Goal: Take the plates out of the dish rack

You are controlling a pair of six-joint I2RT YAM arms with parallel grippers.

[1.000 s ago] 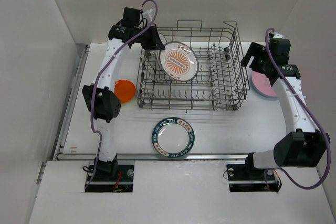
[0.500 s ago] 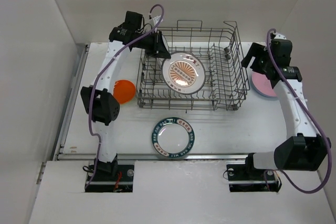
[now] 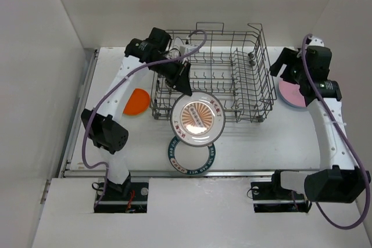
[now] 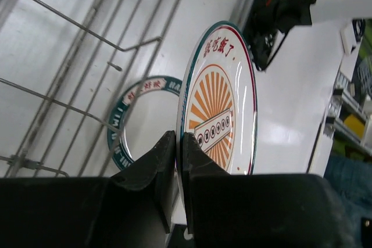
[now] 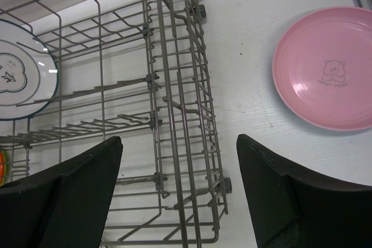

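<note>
My left gripper (image 3: 183,88) is shut on the rim of a white plate with an orange sunburst pattern (image 3: 196,119). It holds the plate tilted in the air, just in front of the grey wire dish rack (image 3: 232,76) and above a teal-rimmed plate (image 3: 177,156) on the table. In the left wrist view the fingers (image 4: 157,164) pinch the plate (image 4: 224,108) edge, with the teal-rimmed plate (image 4: 125,126) below. My right gripper (image 3: 285,68) is open and empty over the rack's right end (image 5: 180,85). I see a white plate in the rack from above.
An orange plate (image 3: 135,102) lies left of the rack and a pink plate (image 3: 293,94) lies to its right, also in the right wrist view (image 5: 328,68). A white dark-rimmed plate (image 5: 23,79) shows past the rack wires at that view's left edge.
My left gripper has lifted the sunburst plate out of the rack and carried it toward the near side, over the teal-rimmed plate. The right arm has shifted only slightly.
</note>
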